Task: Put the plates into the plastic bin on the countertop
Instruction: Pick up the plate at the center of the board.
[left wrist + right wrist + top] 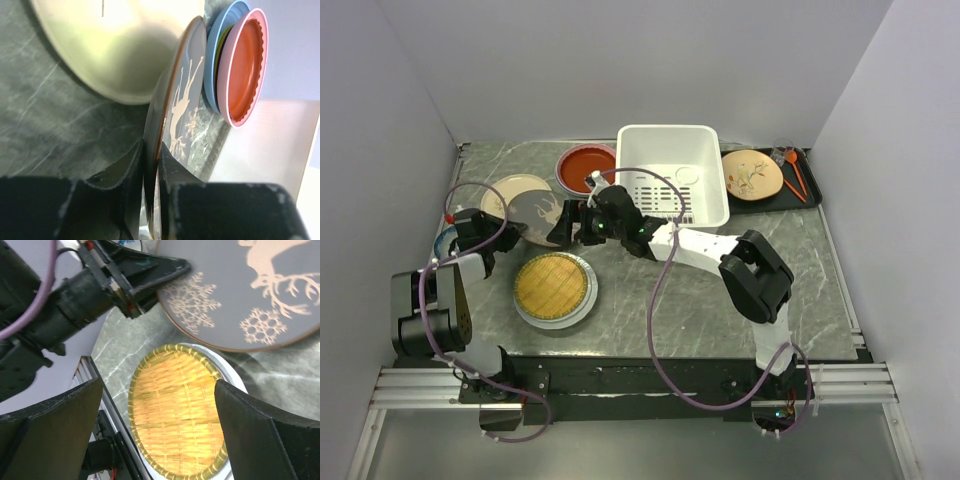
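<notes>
Dark round plate with gold deer and snowflakes [235, 285]: found left of centre in the overhead view, rim clamped by the left gripper [151, 155]. Right gripper [157, 385] is held wide open over the yellow woven-lattice round plate [175, 430] on the grey-green marbled countertop [670, 300]. White rectangular plastic bin [672, 131] noted at upper centre.
</notes>
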Action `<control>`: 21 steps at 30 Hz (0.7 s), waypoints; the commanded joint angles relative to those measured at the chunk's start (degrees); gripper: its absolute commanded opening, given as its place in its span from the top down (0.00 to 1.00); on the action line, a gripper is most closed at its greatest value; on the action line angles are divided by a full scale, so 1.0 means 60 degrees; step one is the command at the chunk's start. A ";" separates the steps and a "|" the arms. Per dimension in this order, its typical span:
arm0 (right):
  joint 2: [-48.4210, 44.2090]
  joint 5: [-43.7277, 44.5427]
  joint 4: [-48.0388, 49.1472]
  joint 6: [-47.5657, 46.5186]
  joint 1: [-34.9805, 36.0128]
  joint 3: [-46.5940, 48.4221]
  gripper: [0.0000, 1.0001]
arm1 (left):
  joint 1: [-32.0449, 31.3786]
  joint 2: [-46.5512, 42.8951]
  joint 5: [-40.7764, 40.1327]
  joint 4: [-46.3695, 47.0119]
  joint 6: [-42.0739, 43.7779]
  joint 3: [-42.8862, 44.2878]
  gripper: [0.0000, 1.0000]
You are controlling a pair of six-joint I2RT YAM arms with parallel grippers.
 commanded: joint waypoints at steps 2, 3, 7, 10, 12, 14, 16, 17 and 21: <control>-0.1022 0.0167 0.0567 -0.0156 -0.0083 -0.0269 0.00 | 0.0049 -0.0796 -0.0263 -0.0043 -0.0017 0.0180 0.99; -0.1052 0.0153 0.0611 -0.0127 -0.0083 -0.0299 0.00 | 0.0049 -0.0855 -0.0292 -0.0057 -0.0003 0.0180 0.99; -0.1242 0.0197 0.0670 -0.0097 -0.0097 -0.0547 0.00 | 0.0108 -0.1016 -0.0293 -0.0131 -0.0017 0.0151 0.99; -0.1417 0.0211 0.0699 -0.0083 -0.0127 -0.0781 0.00 | 0.0137 -0.1191 -0.0175 0.0001 -0.0193 -0.0010 0.99; -0.1578 0.0255 0.0729 -0.0083 -0.0156 -0.0957 0.00 | 0.0137 -0.1338 -0.0102 0.0074 -0.0310 -0.0127 0.99; -0.1857 0.0343 0.0787 -0.0054 -0.0170 -0.1323 0.00 | 0.0137 -0.1616 -0.0058 0.0089 -0.0398 -0.0244 0.99; -0.2163 0.0387 0.0860 -0.0010 -0.0214 -0.1690 0.00 | 0.0137 -0.1966 -0.0014 0.0104 -0.0486 -0.0332 0.99; -0.2281 0.0402 0.0890 0.0020 -0.0229 -0.1821 0.00 | 0.0137 -0.2099 -0.0014 0.0104 -0.0530 -0.0434 0.99; -0.2765 0.0475 0.0861 0.0122 -0.0229 -0.2349 0.00 | 0.0152 -0.2831 -0.0058 0.0190 -0.0778 -0.0800 0.99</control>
